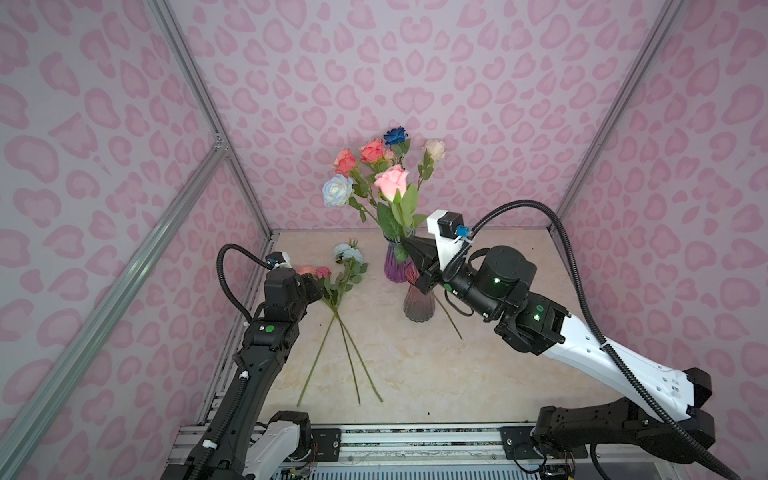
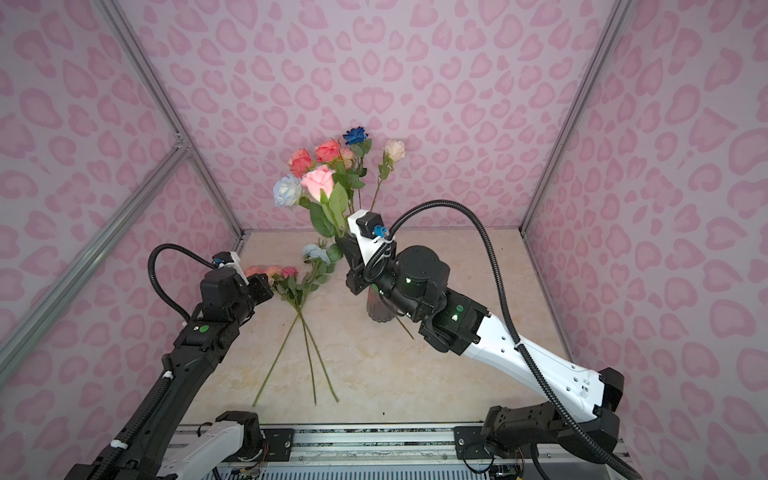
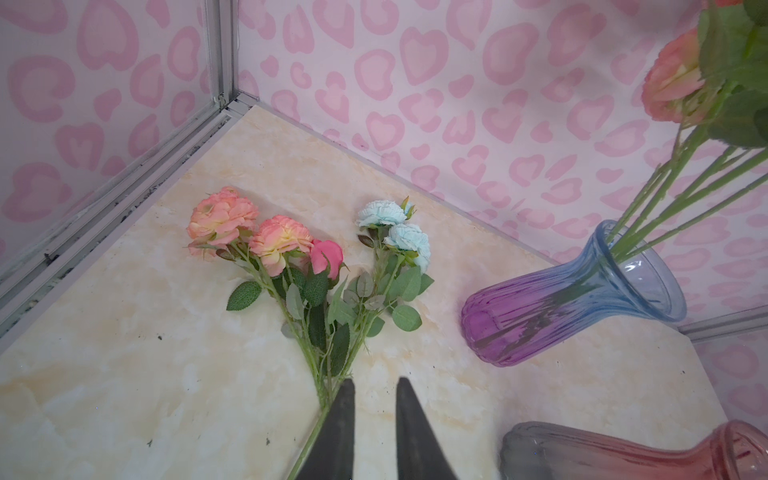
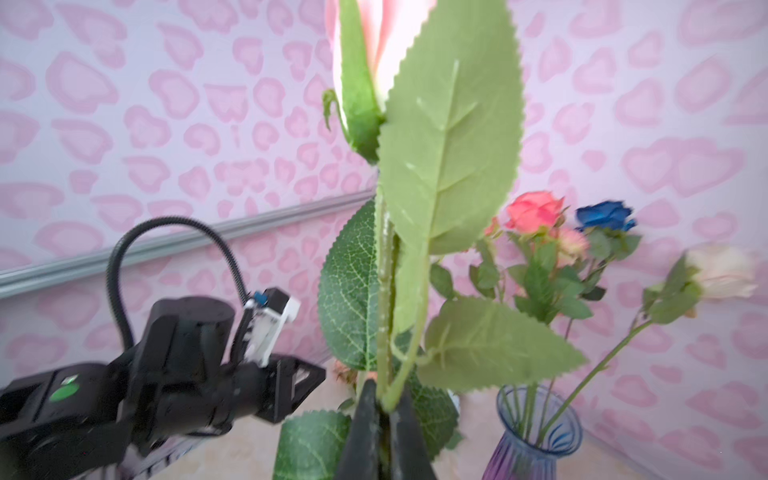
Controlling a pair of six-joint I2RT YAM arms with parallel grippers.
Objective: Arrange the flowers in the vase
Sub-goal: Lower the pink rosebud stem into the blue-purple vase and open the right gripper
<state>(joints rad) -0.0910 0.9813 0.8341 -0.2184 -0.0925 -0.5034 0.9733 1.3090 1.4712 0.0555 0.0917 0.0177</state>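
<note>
Currently the R fingers [image 4: 365,415] are clenched on the stem of the pink rose [image 1: 391,183], held upright close by the purple vase [image 1: 392,266], w/ its lower stem showing beside the grey-pink vase [image 1: 417,307]. Coral, dark blue, cream & white-blue roses [image 1: 372,150] stand in the purple vase. L fingers [image 3: 340,415] are parted, nothing btwn them, over the stems of three sprays [image 3: 278,241] lying on the counter [image 1: 415,374], left of both vases.

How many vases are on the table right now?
2. The purple-blue vase stands toward the back, holding several flowers; the grey-pink vase stands just in front of it, nearer the robot. The right arm partly hides both; no third shows.
</note>
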